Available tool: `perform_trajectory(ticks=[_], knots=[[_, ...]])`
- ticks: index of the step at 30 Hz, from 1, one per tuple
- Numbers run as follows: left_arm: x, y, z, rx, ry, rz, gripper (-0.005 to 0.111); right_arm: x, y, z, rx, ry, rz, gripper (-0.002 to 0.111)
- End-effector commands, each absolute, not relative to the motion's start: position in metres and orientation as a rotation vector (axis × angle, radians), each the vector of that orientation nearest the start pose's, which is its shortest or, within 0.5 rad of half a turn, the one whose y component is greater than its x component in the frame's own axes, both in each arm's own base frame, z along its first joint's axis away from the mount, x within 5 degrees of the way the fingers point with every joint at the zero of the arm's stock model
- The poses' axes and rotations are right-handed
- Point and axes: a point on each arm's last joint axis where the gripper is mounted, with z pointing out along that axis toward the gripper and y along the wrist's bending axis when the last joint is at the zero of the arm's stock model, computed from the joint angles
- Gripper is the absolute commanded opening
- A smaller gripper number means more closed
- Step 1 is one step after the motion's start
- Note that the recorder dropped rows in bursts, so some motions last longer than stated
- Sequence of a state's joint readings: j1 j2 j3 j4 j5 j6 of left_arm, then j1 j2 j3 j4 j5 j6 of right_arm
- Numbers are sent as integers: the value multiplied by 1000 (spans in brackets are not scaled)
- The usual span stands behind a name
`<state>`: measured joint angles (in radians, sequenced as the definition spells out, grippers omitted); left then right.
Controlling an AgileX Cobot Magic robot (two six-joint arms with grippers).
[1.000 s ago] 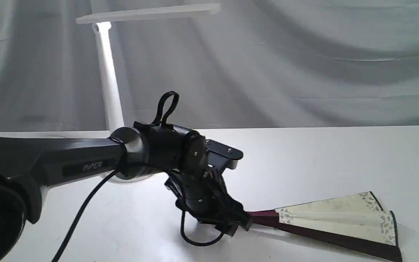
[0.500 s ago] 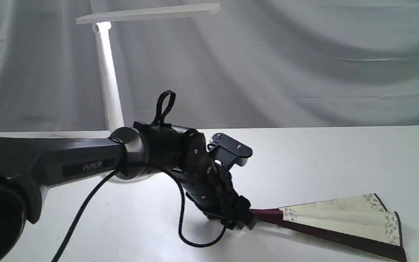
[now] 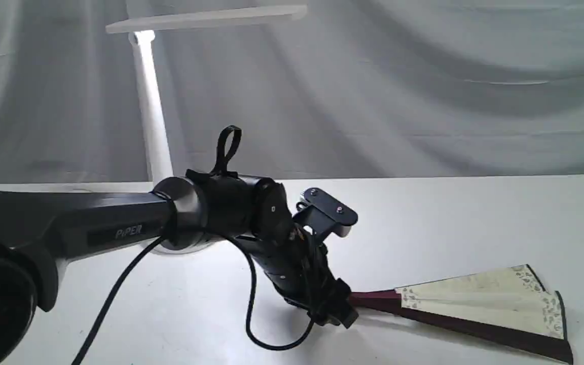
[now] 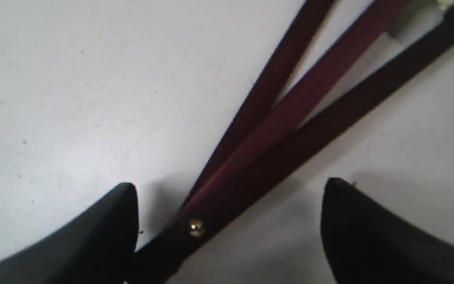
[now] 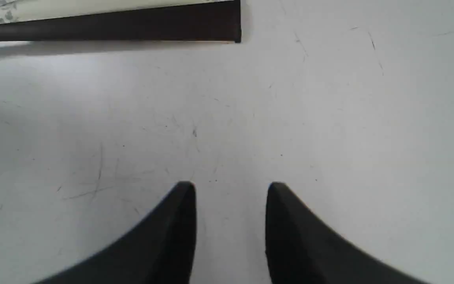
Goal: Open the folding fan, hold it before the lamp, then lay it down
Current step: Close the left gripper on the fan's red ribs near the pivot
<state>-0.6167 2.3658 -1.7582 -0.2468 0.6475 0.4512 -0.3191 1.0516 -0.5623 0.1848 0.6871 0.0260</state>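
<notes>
The folding fan (image 3: 474, 299) lies partly spread on the white table (image 3: 449, 218) at the right, showing cream paper with a grey floral border and dark maroon guards. My left gripper (image 3: 345, 314) is down at its pivot end. In the left wrist view the gripper (image 4: 231, 187) is open, its fingers (image 4: 124, 221) straddling the maroon ribs (image 4: 290, 118) and the brass rivet (image 4: 196, 227). The white lamp (image 3: 152, 116) stands at the back left, its base mostly hidden by my arm. My right gripper (image 5: 231, 185) is open over bare table, with the tip of a fan guard (image 5: 132, 25) beyond it.
A grey cloth backdrop (image 3: 424, 91) hangs behind the table. A black cable (image 3: 251, 304) loops from my left wrist down to the tabletop. My left arm (image 3: 94, 228) crosses the left half of the exterior view.
My left gripper has rotated and shifted a little to the right at the fan's pivot. The fan has slid slightly rightward along the table.
</notes>
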Motion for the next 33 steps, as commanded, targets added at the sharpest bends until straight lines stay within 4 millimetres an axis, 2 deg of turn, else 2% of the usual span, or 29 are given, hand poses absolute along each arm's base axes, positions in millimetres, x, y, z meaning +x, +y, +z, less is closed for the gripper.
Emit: perform_trajectory(ticks=[1, 5, 8, 15, 18, 25, 29, 33], knots=[[397, -297, 106, 1211, 2440, -305, 64, 172, -46, 232, 606, 2554, 104, 31], [399, -301, 109, 1222, 2376, -294, 64, 172, -46, 232, 606, 2554, 104, 31], [396, -306, 110, 1314, 2312, -274, 64, 172, -46, 232, 606, 2554, 104, 31], [395, -307, 105, 1323, 2312, -284, 64, 172, -46, 232, 605, 2550, 102, 31], [394, -309, 104, 1217, 2376, -361, 64, 172, -46, 232, 605, 2550, 102, 31], [393, -309, 102, 992, 2517, -425, 64, 172, -46, 232, 605, 2550, 102, 31], [389, -309, 101, 800, 2650, -492, 64, 172, -46, 232, 605, 2550, 102, 31], [383, -307, 98, 750, 2749, -510, 64, 172, -46, 232, 609, 2549, 107, 31]])
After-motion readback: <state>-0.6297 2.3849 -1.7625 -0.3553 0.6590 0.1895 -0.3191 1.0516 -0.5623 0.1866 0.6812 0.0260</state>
